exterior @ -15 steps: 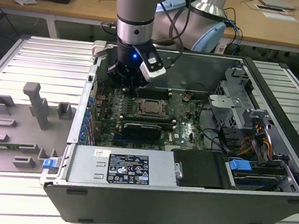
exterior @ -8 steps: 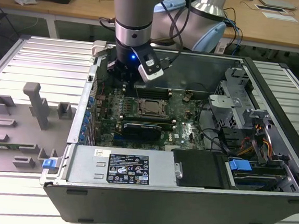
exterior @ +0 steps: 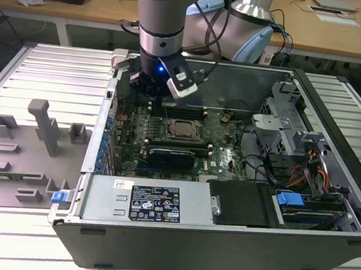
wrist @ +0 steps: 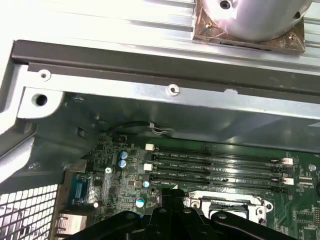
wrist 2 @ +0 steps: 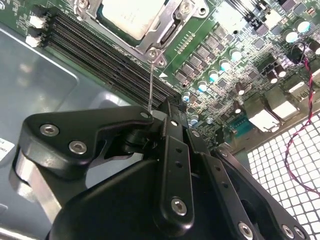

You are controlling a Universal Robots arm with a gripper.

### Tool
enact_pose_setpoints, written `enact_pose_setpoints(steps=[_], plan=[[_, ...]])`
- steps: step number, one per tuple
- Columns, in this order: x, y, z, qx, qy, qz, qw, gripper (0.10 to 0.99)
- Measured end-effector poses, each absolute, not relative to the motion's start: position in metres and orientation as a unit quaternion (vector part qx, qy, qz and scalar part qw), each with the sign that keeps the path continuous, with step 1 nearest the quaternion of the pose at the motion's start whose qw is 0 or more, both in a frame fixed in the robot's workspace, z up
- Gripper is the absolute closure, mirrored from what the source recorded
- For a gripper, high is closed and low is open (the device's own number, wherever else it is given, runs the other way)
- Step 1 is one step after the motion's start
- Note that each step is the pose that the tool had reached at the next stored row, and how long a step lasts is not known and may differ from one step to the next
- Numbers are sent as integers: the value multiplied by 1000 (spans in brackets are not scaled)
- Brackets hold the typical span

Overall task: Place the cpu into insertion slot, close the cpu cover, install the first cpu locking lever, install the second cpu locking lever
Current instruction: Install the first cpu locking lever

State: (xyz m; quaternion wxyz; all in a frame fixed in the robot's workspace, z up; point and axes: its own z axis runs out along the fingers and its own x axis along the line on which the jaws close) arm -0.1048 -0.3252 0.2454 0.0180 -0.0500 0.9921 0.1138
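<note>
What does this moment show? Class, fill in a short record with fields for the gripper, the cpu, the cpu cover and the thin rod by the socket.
gripper: low over the green board, beside the memory slots
cpu: seated, silver top showing through the cover's window
cpu cover: lying flat over the cpu
thin rod: runs from the cover's corner to the gripper's tip; contact unclear

Open computer case (exterior: 233,250) on a slatted bench (exterior: 47,66).
Grey moulded tray (exterior: 7,164) at the exterior view's left; blue clip (exterior: 289,199) inside the case.
</note>
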Motion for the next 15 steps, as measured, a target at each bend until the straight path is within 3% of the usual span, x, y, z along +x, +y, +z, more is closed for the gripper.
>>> enact_pose_setpoints(steps=[15], plan=[[-76,-325,245,-50,992,114,18,980]])
